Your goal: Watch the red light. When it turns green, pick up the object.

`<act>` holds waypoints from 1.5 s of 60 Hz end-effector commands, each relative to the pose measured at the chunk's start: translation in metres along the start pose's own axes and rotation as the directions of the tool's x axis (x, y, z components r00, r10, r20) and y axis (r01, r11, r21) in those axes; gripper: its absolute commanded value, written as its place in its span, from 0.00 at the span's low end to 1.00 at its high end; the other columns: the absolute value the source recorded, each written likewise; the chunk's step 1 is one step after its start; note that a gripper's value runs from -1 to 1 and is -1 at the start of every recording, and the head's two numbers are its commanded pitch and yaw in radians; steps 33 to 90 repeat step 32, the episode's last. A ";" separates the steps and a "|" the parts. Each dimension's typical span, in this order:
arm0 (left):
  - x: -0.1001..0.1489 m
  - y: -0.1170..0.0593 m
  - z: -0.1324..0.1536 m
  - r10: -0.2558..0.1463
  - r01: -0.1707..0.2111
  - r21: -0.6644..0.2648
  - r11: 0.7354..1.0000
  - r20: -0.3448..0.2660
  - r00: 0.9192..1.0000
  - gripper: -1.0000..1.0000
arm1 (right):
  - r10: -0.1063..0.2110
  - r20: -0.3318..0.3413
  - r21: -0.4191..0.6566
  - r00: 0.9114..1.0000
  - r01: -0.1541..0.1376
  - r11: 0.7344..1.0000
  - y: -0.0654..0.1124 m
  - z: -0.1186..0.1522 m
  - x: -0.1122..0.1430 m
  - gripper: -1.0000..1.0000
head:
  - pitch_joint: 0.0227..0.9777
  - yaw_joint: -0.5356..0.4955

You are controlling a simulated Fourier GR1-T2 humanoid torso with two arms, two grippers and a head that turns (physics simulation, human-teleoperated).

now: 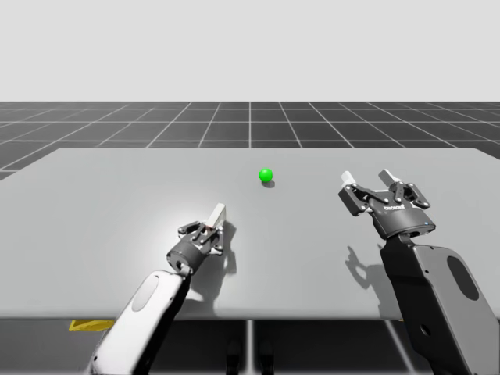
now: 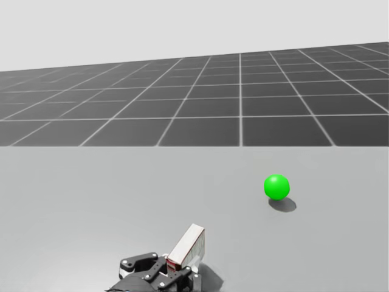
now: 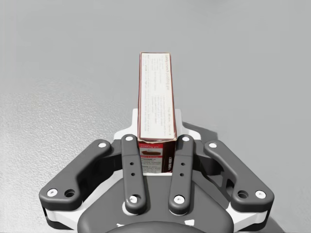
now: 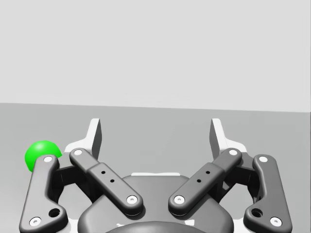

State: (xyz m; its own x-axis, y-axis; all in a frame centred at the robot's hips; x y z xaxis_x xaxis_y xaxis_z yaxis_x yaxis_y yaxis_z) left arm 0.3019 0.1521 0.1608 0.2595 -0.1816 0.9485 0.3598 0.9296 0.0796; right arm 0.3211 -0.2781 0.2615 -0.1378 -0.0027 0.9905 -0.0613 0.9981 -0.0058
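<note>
**A:** status?

**B:** light (image 1: 266, 175) is green, sitting on the worktop (image 1: 117, 203) far-centre. left pincer (image 3: 156, 150) is clamped on the narrow box (image 3: 155, 97), a finger on each side face, near end only. box is near-left of the light, well apart from it. can't tell if it's clear of the worktop.

**A:** other arm?

**B:** right pincer (image 4: 155, 136) is spread wide w/ nothing between the fingers. it hangs over the right of the worktop, light off to its left.

**A:** box orientation?

**B:** long axis runs straight out ahead of the fingers, in line w/ the pincer. free end points far and a bit right, tilted up.

**A:** risks?

**B:** IMO the main one is the end grip: most of the length is cantilevered. a fast lift or wrist swing could pivot the box in the pads or slide it out. if the wrist dips, the free end could catch the worktop and lever it loose.
</note>
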 end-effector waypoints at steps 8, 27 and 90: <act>0.068 0.014 0.012 -0.045 0.050 -0.026 0.998 0.149 0.988 1.00 | 0.001 -0.001 -0.003 1.000 -0.001 1.000 -0.001 -0.001 0.000 0.00 | 0.45 0.68; 0.132 0.026 0.033 -0.086 0.083 0.022 0.996 0.282 0.956 1.00 | 0.000 -0.004 -0.002 1.000 0.000 1.000 -0.001 0.000 0.000 0.00 | 0.44 0.68; 0.150 0.025 0.041 -0.097 0.090 0.038 0.995 0.333 0.938 1.00 | -0.001 -0.003 -0.001 1.000 0.001 1.000 -0.001 -0.001 0.000 0.00 | 0.44 0.68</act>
